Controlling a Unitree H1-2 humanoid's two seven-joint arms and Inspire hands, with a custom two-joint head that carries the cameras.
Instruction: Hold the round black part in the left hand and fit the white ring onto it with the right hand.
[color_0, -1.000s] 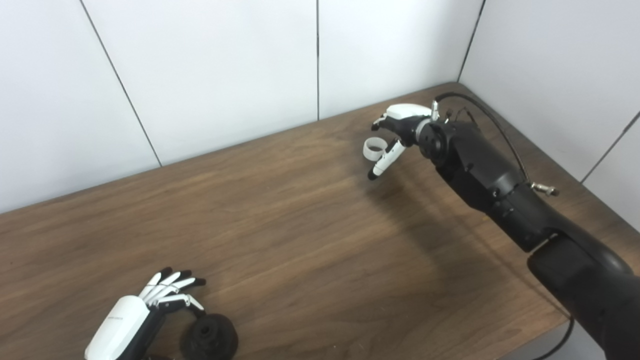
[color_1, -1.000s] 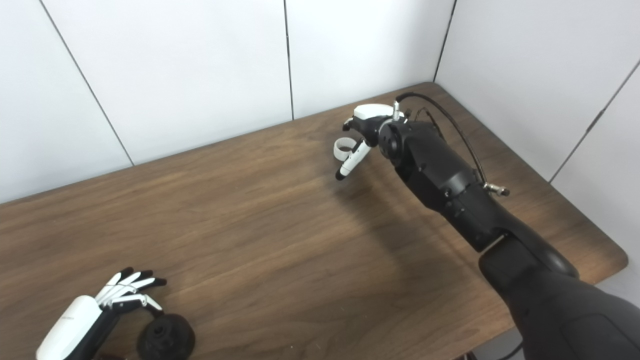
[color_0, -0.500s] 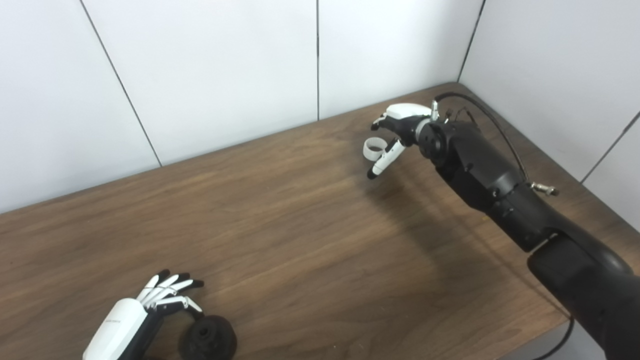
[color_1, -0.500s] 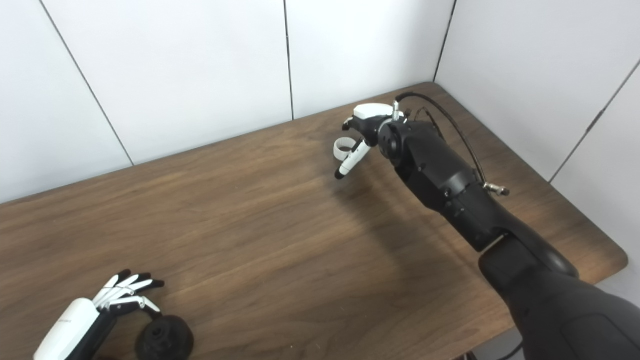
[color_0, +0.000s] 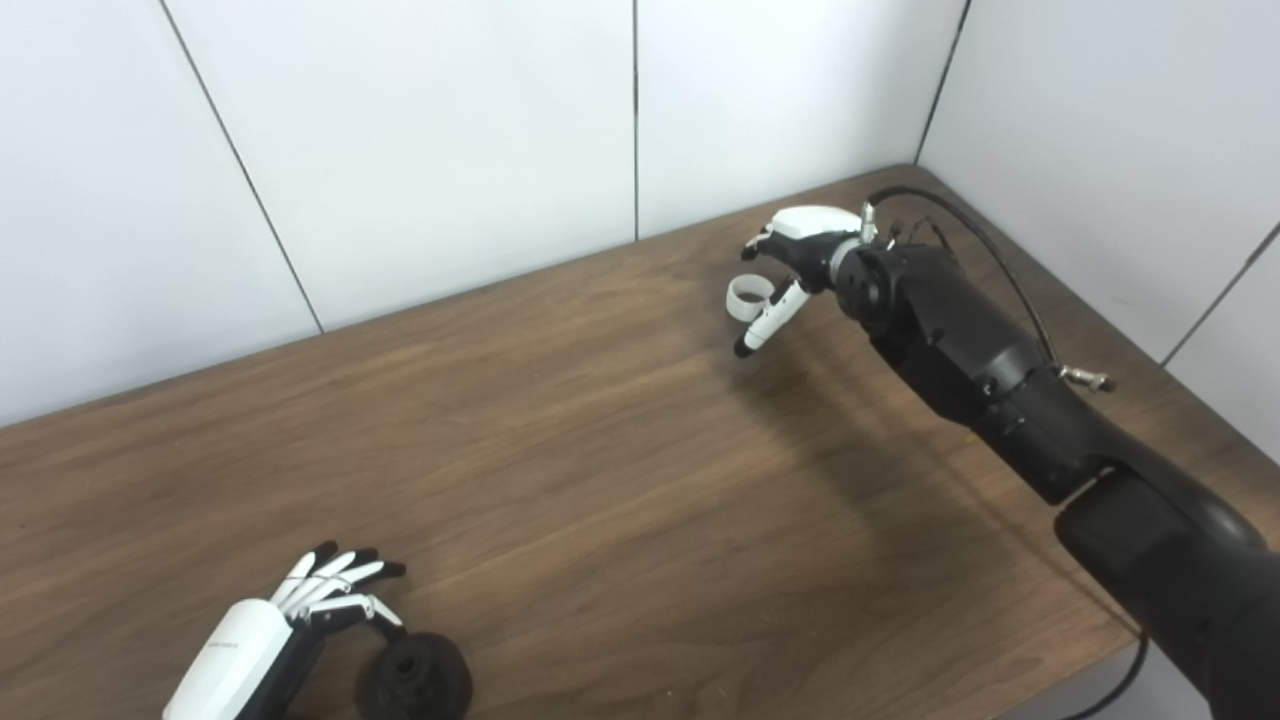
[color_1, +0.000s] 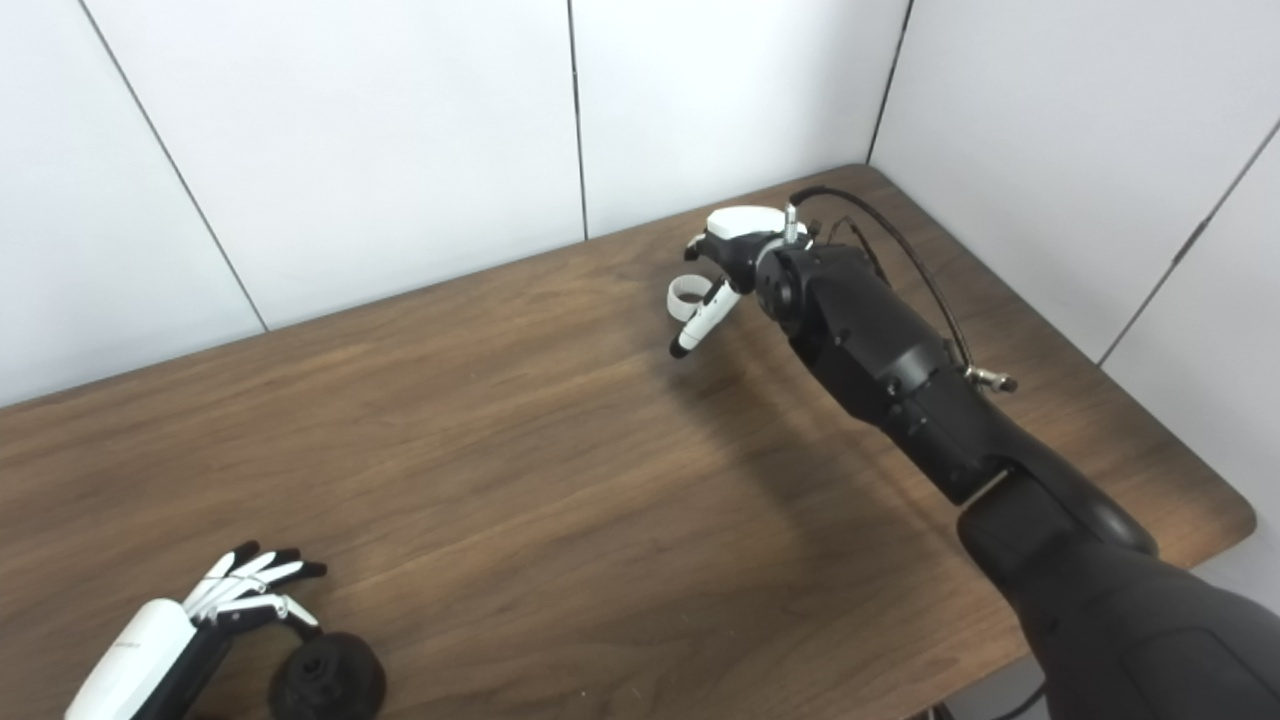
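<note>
The round black part (color_0: 413, 682) lies on the table near its front edge at the bottom left. My left hand (color_0: 262, 640) rests just left of it, fingers spread and open, its thumb reaching toward the part's top. The white ring (color_0: 746, 293) is at the far right back of the table. My right hand (color_0: 792, 252) hovers over it, with curled fingers behind the ring and the straight thumb (color_1: 697, 326) in front of it. The frames do not show whether the ring is pinched or lies free.
The brown wooden table (color_0: 600, 480) runs to white wall panels at the back and right. A black cable (color_0: 985, 240) loops over my right forearm. The table's right front corner (color_1: 1235, 520) lies close to that arm.
My left hand and the black part have slipped slightly toward the near edge. The right hand and ring have hardly moved.
</note>
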